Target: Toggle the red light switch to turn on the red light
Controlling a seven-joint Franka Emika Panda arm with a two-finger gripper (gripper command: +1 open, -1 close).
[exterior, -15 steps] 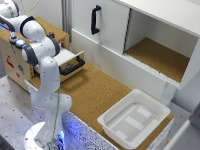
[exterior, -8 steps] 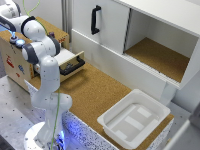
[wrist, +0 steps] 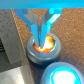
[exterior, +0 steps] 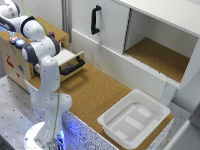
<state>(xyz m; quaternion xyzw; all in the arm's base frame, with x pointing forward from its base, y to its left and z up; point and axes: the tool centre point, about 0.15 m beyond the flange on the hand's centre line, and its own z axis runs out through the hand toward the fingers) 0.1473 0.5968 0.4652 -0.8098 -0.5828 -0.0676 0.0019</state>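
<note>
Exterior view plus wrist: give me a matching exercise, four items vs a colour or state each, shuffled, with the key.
Items:
1. cabinet handle
2. bin
3. drawer
4. button under the gripper

Colour or state:
A. pulled open
B. glowing orange-red
C. black
D. white, nothing in it

Pairs: 1-C, 2-D, 3-A, 4-B
</note>
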